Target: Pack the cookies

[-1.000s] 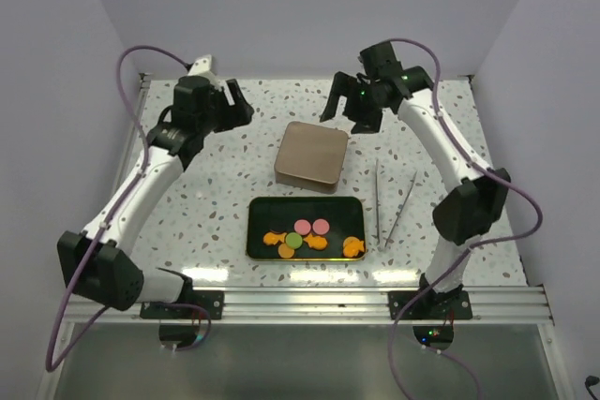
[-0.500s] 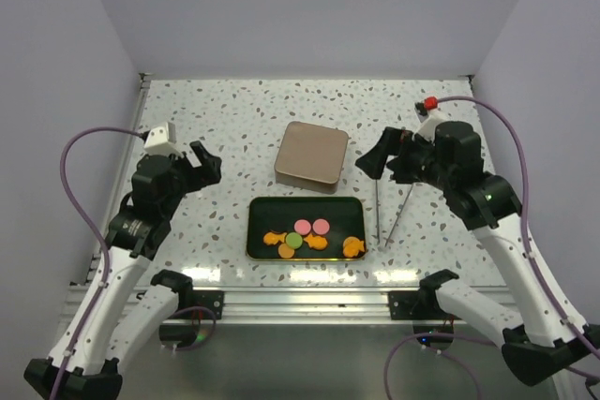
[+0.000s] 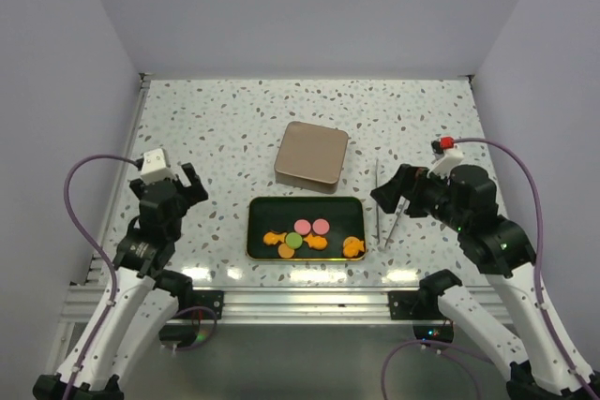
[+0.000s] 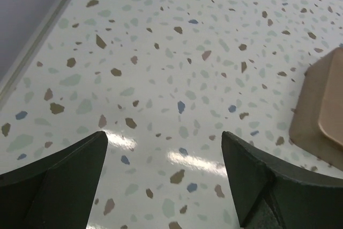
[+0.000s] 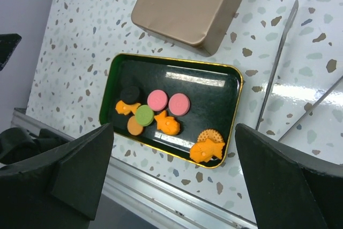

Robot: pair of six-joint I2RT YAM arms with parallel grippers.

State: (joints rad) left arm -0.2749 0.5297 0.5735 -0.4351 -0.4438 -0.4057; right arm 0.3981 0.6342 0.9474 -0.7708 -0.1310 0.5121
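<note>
The cookies lie in a black tray with a gold rim near the table's front middle. In the right wrist view they are two pink rounds, a green round, a black round, orange fish shapes and orange rounds, all on the tray. My right gripper is open and empty, held above and right of the tray. My left gripper is open and empty over bare table left of the tray.
A tan square box stands just behind the tray; its edge shows in the left wrist view. Two metal tweezers lie right of the tray, below my right gripper. The metal front rail runs along the near edge.
Both arms have swung back from the far side of the table toward the near edge. The grippers now sit beside the tray. Tray, cookies, box and tweezers have not moved.
</note>
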